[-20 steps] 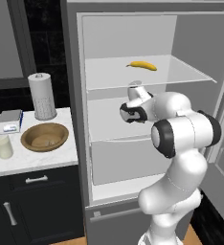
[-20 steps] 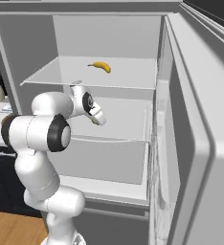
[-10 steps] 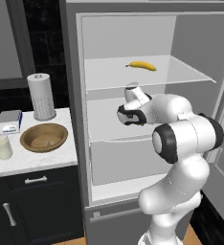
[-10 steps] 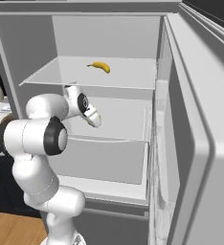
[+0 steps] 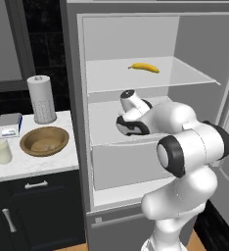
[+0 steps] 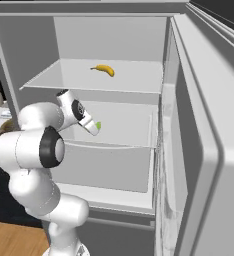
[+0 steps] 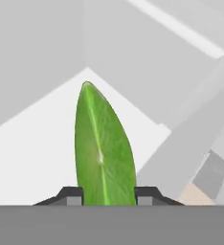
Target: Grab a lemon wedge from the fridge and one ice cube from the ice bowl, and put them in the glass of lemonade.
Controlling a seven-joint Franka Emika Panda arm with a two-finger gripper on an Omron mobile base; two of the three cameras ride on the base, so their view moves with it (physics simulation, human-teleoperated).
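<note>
We see the fridge (image 5: 82, 122) standing open, white inside, its door (image 6: 209, 130) swung wide. On its upper shelf (image 6: 54, 82) a banana (image 5: 144, 67) lies toward the back. Beside the fridge, the counter (image 5: 38, 164) carries the wooden ice bowl (image 5: 44, 140) near its front edge, a paper-towel roll (image 5: 41, 99) behind it, and the glass of lemonade (image 5: 1, 150) at its left edge. The gripper (image 7: 107, 198) reaches over the middle shelf — its fingers (image 7: 71, 196) pinch the lemon wedge (image 7: 103, 153) between them.
</note>
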